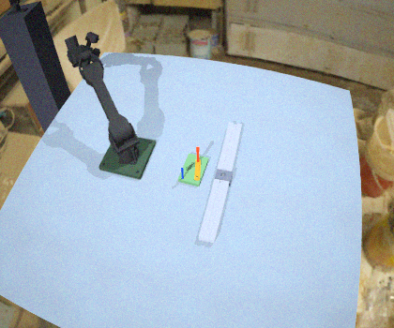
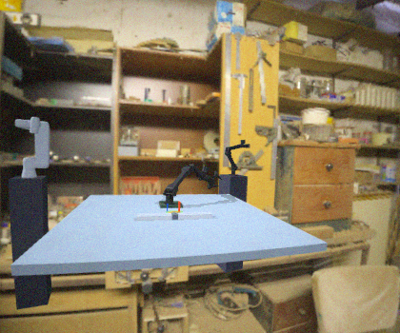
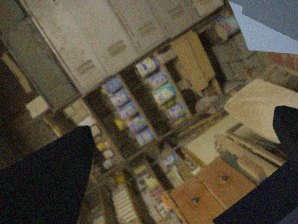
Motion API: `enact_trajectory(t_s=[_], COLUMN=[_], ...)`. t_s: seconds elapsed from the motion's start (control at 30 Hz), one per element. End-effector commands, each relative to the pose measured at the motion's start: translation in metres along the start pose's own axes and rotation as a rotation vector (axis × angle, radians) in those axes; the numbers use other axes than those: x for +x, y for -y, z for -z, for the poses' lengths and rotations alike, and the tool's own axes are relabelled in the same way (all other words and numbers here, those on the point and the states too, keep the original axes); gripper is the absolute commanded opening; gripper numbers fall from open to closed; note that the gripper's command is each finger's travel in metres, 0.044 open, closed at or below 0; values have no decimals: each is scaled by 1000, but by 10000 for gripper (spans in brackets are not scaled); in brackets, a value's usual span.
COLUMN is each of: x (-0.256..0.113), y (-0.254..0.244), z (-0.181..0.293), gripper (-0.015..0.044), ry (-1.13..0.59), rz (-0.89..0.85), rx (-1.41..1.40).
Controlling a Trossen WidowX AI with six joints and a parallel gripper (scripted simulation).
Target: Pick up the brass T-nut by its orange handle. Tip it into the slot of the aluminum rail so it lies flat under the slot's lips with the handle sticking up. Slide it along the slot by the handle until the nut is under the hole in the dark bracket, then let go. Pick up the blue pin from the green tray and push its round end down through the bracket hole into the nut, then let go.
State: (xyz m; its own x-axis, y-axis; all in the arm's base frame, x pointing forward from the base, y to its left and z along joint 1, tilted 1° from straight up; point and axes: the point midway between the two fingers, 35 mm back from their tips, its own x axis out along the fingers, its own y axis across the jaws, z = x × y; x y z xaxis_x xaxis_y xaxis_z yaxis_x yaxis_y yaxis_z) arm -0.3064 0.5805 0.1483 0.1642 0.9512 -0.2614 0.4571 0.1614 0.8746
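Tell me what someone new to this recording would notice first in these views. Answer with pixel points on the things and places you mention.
Probably the black robot arm (image 1: 104,100) (image 2: 180,178), rising from a dark green base plate (image 1: 105,165) on the pale blue table (image 1: 279,225) (image 2: 178,243) and reaching away from the rail (image 1: 214,211). Next, the upright orange handle (image 1: 197,154) (image 2: 179,206) and the small blue pin (image 1: 182,172) at the green tray (image 1: 188,180), between that base and the rail.

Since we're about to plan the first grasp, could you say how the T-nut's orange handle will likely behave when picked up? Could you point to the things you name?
The orange handle (image 1: 198,154) (image 2: 179,206) looks straight, so probably stiff. Being slim, it seems likely light. Standing tall over the tray (image 1: 189,180), it might tip if nudged sideways.
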Motion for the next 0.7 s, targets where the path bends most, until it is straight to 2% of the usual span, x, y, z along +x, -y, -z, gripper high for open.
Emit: enact_trajectory(t_s=[0.0, 0.1, 0.2, 0.37, 0.53, 0.67], x=[2, 30, 41, 59, 60, 47], y=[-3, -38, -55, -99, -142, -175], z=[-4, -57, -85, -165, -254, -322], gripper=[426, 440, 440, 440, 440, 440], ry=[7, 110, 162, 303, 451, 567], rz=[1, 23, 38, 89, 157, 203], rx=[-4, -55, -77, -127, -158, -162])
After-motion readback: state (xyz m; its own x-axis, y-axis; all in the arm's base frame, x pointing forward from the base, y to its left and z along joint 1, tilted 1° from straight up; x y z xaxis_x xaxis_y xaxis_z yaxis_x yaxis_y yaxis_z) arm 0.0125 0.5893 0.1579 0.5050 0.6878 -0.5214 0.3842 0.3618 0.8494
